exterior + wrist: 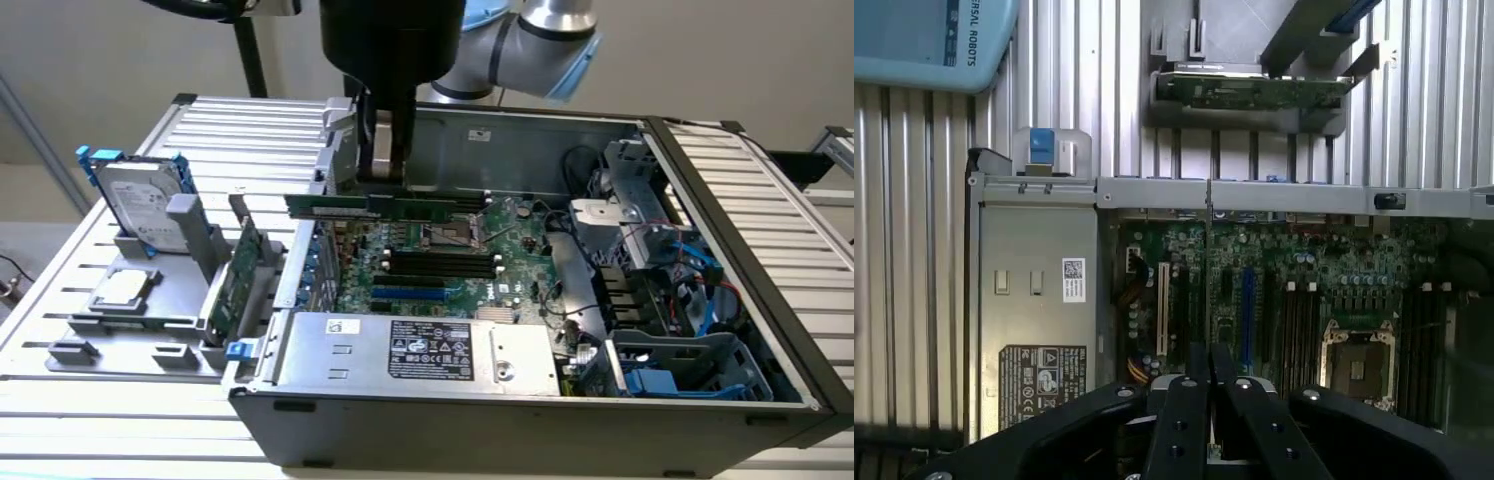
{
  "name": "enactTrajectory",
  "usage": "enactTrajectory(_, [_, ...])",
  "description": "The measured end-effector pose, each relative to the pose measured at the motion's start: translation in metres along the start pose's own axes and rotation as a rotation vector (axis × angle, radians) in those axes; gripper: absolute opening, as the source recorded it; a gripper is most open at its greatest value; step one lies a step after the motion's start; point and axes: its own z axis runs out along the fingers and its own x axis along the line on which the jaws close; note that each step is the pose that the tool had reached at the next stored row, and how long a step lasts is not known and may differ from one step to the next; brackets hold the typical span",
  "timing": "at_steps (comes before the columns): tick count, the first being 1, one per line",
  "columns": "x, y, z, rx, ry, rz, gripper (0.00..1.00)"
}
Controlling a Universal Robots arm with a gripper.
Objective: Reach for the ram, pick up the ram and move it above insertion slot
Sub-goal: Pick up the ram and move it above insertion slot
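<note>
right now the tool (378, 170) hangs over the open computer case (747, 260), its two dark fingers (1189, 420) pressed together on the ram (384, 205), a long thin green stick held level and edge-on above the motherboard (514, 250). seen from the exterior view, the ram sits above the near part of the motherboard, short of the square silver processor socket (450, 237) and higher than it, touching nothing but the tool. the insertion slot (441, 262), one of several parallel long black sockets, lies on the motherboard just on the near side of the processor socket, below the held ram and offset from it away from the power supply (420, 350). beside the case, on the ribbed counter (80, 260), a silver hard drive (144, 205) stands upright in a grey holder, and a green expansion card (246, 270) stands between that drive and the case wall
</note>
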Motion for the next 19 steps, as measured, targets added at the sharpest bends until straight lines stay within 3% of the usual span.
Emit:
enactTrajectory(7, [-0.016, -0.0210, 0.0027, 0.0000, 0.0044, 0.000, 0.13])
enactTrajectory(19, [-0.052, -0.0463, 0.0135, 0.0000, 0.0229, 0.001, 0.13])
